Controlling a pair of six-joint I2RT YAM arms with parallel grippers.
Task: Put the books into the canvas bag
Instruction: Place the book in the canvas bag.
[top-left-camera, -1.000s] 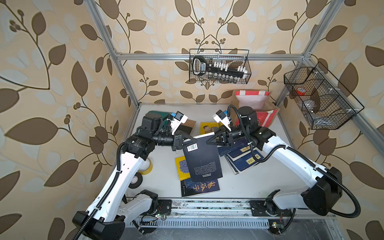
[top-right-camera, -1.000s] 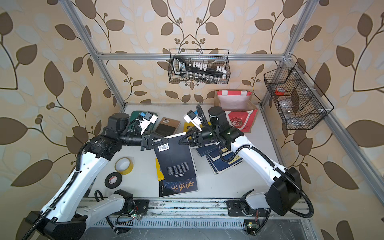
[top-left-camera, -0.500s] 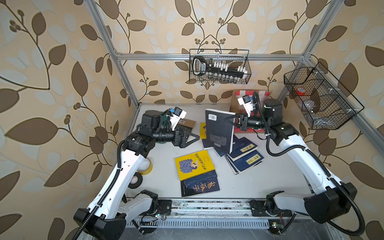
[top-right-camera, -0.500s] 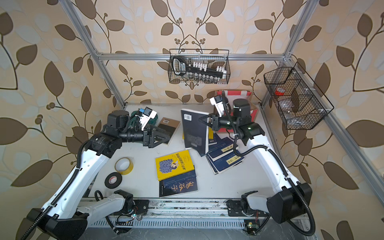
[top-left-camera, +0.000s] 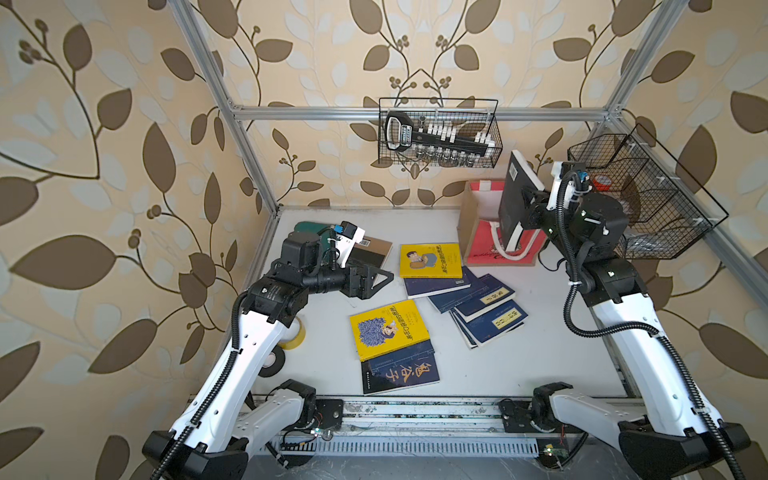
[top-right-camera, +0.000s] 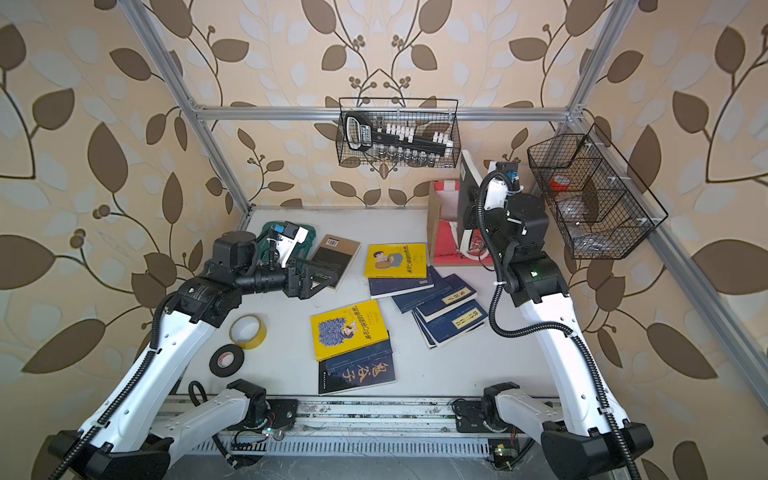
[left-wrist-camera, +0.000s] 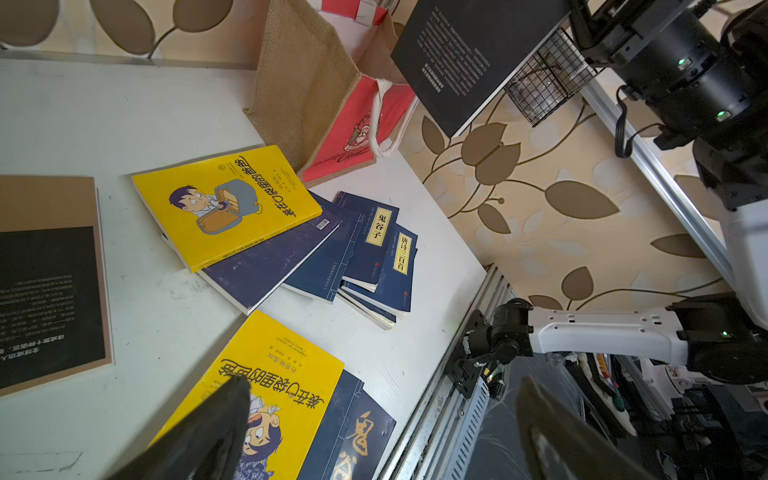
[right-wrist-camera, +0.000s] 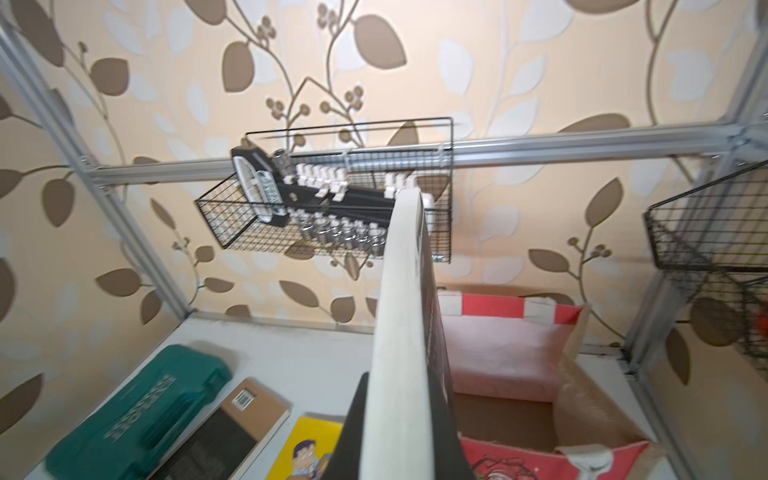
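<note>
My right gripper (top-left-camera: 528, 208) is shut on a black book (top-left-camera: 512, 195), holding it upright on edge above the open mouth of the canvas bag (top-left-camera: 484, 247) at the back right. In the right wrist view the book's white page edge (right-wrist-camera: 401, 332) stands between the jaws, with the bag's inside (right-wrist-camera: 511, 411) beside it. My left gripper (top-left-camera: 376, 282) hangs open and empty over the table's left. Two yellow books (top-left-camera: 430, 259) (top-left-camera: 388, 328), several navy books (top-left-camera: 486, 311), a dark blue one (top-left-camera: 401, 374) and a brown-black one (top-left-camera: 372, 253) lie flat.
A green tool case (top-left-camera: 309, 230) lies at the back left behind my left wrist. A yellow tape roll (top-left-camera: 293, 334) and a black one (top-left-camera: 272, 361) lie by the left arm. Wire baskets hang on the back rail (top-left-camera: 438, 137) and the right wall (top-left-camera: 640, 199).
My left gripper let go of the black book, opened and stayed about in place. My right gripper carried the book from the table's middle up and right to above the bag.
</note>
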